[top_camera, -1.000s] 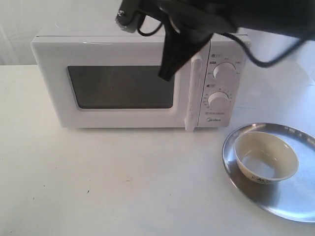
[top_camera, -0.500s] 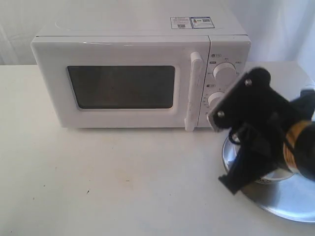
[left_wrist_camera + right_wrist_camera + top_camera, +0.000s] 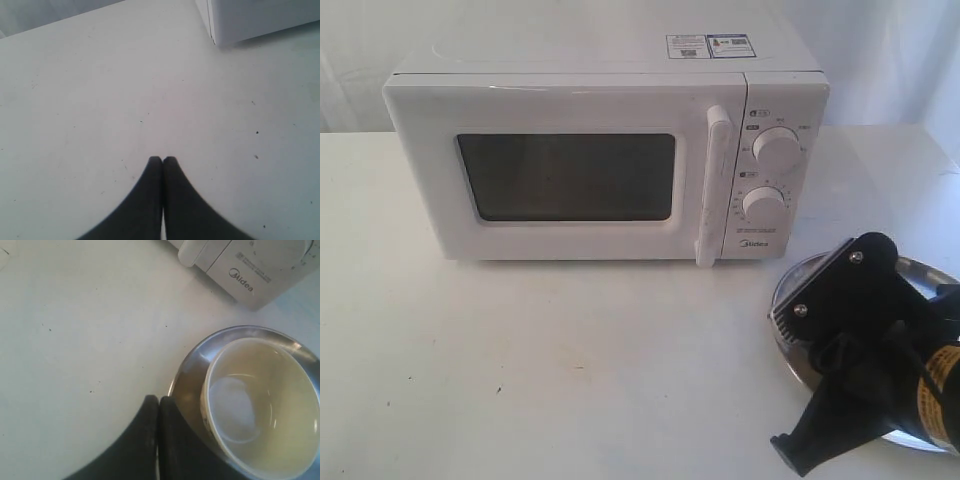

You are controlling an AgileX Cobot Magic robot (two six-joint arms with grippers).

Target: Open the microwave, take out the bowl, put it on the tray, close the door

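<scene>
Bowl, glossy cream, sits in the round shiny tray, 4 o'clock of the boxy microwave; left gripper and right gripper pinched together, empty.

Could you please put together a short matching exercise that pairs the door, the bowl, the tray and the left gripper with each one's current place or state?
Things:
1. door
2. bowl
3. tray
4. left gripper

Places or states:
A. shut, tips over bare table
B. shiny silver, lying beside the microwave
C. closed flush, dark window facing outward
D. cream-white, standing in the tray

Pairs: 1-C, 2-D, 3-B, 4-A
</scene>
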